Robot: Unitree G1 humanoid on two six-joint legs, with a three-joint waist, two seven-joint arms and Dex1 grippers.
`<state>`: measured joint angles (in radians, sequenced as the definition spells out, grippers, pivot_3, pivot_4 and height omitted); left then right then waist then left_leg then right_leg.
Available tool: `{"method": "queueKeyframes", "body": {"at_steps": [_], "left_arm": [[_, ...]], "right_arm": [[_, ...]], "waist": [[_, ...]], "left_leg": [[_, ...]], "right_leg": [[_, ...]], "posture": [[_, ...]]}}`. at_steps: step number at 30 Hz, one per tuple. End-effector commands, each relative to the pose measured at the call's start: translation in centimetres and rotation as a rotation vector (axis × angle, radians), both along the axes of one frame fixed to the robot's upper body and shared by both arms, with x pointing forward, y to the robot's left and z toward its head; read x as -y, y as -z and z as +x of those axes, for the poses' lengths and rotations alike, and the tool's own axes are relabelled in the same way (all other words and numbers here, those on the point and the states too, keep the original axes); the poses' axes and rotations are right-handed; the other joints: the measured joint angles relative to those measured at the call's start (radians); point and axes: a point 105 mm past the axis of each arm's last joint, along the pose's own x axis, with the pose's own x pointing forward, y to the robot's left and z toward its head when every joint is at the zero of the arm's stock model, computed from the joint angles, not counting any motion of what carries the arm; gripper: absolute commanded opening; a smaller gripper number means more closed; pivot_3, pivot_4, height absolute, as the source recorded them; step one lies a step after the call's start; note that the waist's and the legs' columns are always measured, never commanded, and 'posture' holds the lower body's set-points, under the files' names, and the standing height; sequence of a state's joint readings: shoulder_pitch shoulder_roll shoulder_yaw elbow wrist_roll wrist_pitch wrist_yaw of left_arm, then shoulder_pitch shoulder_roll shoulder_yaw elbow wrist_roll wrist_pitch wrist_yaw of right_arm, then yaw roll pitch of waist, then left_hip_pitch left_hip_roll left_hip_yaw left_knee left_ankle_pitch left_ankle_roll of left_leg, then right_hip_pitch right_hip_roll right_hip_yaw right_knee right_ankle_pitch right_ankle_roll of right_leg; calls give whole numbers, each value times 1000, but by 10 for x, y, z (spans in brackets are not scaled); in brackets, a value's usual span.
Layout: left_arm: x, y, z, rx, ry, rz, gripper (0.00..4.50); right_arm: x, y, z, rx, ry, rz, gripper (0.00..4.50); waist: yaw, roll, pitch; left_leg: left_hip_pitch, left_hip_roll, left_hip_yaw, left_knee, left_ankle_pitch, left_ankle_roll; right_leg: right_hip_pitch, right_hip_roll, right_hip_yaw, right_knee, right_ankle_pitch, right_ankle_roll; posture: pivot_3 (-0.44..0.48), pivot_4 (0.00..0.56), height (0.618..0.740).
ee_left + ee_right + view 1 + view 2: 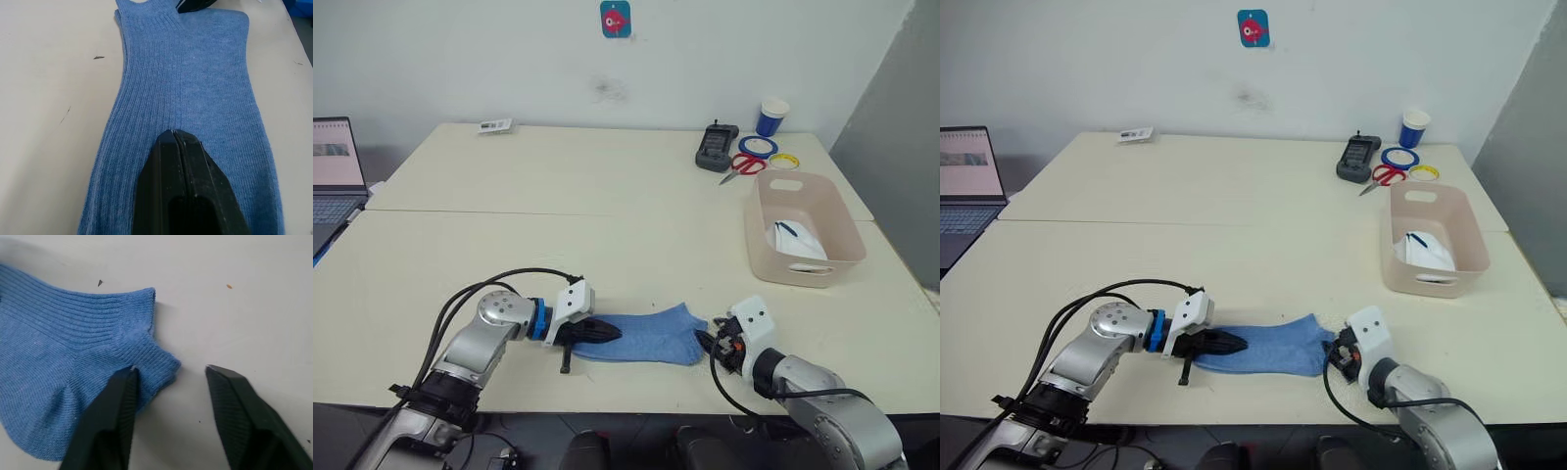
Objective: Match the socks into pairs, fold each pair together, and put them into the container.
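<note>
Blue socks (pixel 651 336) unlabelled; left claw (pixel 607 333) pinched shut on them.

Evenly and softly lit from overhead, bright without harshness. No glare on the table (pixel 607 235), only a matte pale sheen. Short, faint shadows: a thin dark rim under the sock (pixel 651 338) along its lower edge, a soft patch beneath the left gripper (pixel 597 333), a dim interior at the near wall of the bin (pixel 803 264). Sharp across mid-frame in both eye views, with slight softening toward the corners. In the wrist views, crisp knit ribbing at centre, fingers (pixel 183 196) at the lower edge blurred and nearly featureless black; gentle shadow beside the sock's cuff (pixel 164 308).
</note>
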<state>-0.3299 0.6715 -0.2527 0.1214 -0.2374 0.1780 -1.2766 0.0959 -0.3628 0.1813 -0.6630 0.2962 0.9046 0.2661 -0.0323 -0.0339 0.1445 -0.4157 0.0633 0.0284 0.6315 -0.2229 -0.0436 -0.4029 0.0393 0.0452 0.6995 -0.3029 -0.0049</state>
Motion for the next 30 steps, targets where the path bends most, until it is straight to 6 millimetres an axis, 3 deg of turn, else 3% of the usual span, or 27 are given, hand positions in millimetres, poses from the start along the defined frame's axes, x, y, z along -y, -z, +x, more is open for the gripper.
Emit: {"method": "queueKeyframes", "body": {"at_steps": [1,4,10,20,27,30], "left_arm": [[1,3,-1,-19,-22,-1,0],[1,-3,2,-7,-22,-7,0],[6,-17,9,21,-27,-41,0],[46,-41,19,-5,-5,-159,0],[47,-6,15,-25,21,-22,0],[44,0,19,-17,4,8,0]], "right_arm": [[-21,-4,-14,-13,-105,40,1023],[-19,-10,-10,3,-84,72,15],[-3,-23,1,46,-30,82,15],[35,-45,12,92,9,27,15],[-3,-69,1,80,-152,118,15],[-23,-77,-3,62,-225,168,15]], "waist": [[0,0,0],[0,0,0],[1,0,0],[0,-1,1],[-3,0,1],[-2,0,1]], "left_leg": [[0,0,0,0,0,0],[0,0,0,0,0,0],[-1,0,0,0,0,0],[-1,-2,0,0,0,0],[-1,1,-3,0,0,0],[0,1,-3,0,0,0]], "right_leg": [[0,0,0,0,0,0],[0,0,0,0,0,0],[0,0,0,0,0,0],[-1,2,0,0,0,0],[-1,8,0,1,0,0],[-1,9,0,2,0,0]], "posture": [[0,150,732],[0,150,732],[0,150,732],[0,150,732],[0,150,732],[0,150,732]]}}
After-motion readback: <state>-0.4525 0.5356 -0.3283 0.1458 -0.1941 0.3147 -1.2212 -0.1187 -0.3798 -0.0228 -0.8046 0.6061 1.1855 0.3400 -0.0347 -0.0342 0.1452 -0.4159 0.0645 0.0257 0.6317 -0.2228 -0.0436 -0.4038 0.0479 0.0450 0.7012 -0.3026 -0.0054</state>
